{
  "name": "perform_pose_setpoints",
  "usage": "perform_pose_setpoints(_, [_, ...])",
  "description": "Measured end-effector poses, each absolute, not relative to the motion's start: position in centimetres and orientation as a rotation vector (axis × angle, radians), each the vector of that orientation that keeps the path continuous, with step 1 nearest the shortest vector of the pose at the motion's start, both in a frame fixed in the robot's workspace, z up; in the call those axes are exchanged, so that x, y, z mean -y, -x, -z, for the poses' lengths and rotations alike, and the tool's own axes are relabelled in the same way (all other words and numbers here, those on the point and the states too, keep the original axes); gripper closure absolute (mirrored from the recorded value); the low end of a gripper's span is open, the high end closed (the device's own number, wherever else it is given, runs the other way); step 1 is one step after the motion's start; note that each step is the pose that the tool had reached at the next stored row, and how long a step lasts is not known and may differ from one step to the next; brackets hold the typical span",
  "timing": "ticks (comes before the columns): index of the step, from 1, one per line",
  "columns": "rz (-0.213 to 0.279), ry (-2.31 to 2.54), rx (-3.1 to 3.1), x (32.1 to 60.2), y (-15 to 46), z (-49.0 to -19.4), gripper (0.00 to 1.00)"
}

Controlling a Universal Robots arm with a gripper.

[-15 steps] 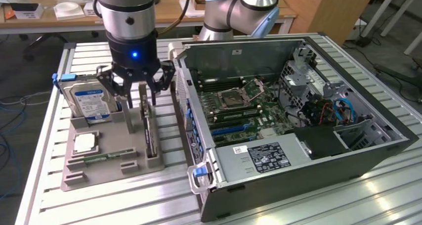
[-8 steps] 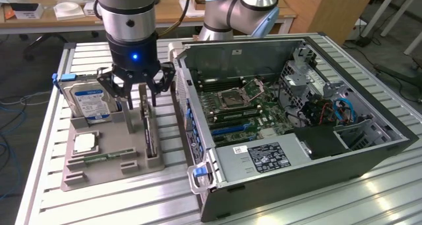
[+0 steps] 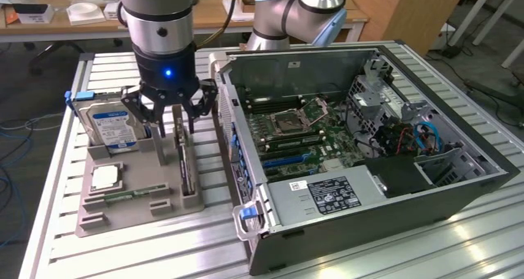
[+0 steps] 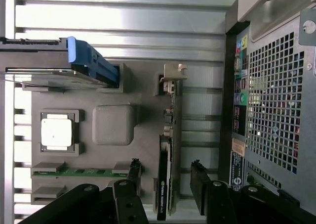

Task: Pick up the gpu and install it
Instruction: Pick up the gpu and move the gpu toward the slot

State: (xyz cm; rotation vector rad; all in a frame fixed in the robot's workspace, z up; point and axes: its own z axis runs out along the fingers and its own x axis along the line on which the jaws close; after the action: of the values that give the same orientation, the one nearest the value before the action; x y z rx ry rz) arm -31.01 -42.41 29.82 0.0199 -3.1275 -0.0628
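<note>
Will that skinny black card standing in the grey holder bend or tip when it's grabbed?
Probably stiff: the gpu looks like a flat board with a metal bracket. Standing on its thin edge in the grey holder, it might tip if nudged sideways. The open tool sits either side of its flat faces, likely a steady grip.

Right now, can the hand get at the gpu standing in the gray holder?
Probably yes. The hand hangs open just above the gpu, its fingers lined up on either side of the card's top edge. Nothing covers the card; the hard drive and computer case stand clear to the sides.
</note>
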Motion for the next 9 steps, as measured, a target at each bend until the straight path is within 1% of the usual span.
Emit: perform_pose_setpoints(9, [0.063,-0.020,3.127,42.44,31.01,-29.43,0.47])
